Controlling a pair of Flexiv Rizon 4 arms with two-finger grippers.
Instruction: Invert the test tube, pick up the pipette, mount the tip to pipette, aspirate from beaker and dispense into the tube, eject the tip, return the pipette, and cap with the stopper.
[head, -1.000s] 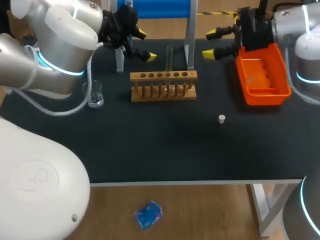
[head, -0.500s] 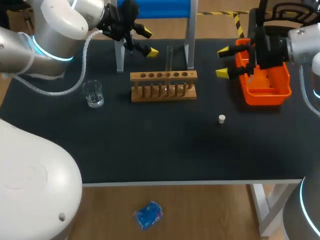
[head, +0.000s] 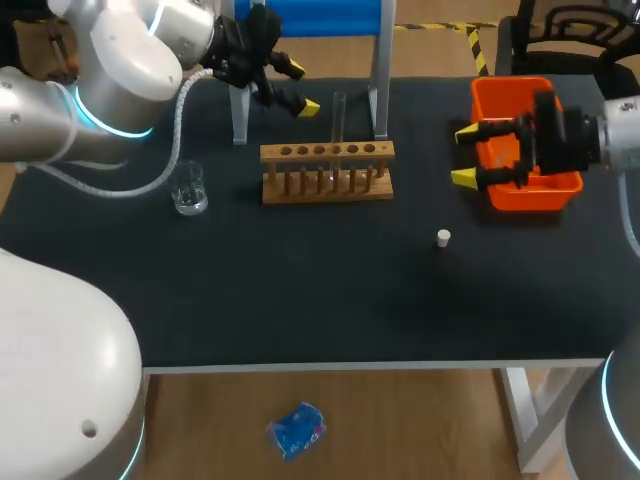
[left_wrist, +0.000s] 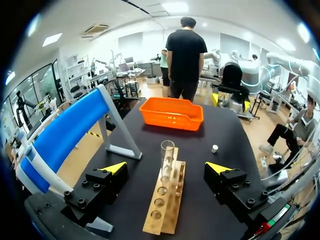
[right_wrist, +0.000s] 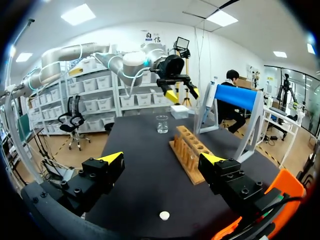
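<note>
**Both grippers wide open, nothing held; test tube upright in rack**

Left gripper (head: 298, 87) (left_wrist: 166, 167): yellow-tipped fingers spread wide, touching nothing. Raised over the table's (head: 300, 300) back edge, close to a leg of the blue stand (head: 310, 18). In the wrist view, aimed along the wooden rack (head: 327, 170) (left_wrist: 165, 200).

Right gripper (head: 465, 155) (right_wrist: 161, 158): fingers likewise wide apart and empty. Held at the inner side of the orange tray (head: 510, 90) (left_wrist: 172, 114).

Test tube (head: 339, 118) (left_wrist: 167, 155): clear, standing upright in a rack hole, open mouth up.

Stopper (head: 444, 237) (right_wrist: 164, 215): small and white, alone on the dark tabletop, in front of the tray and apart from the rack.

Beaker (head: 188, 188): clear glass, left of the rack.
</note>
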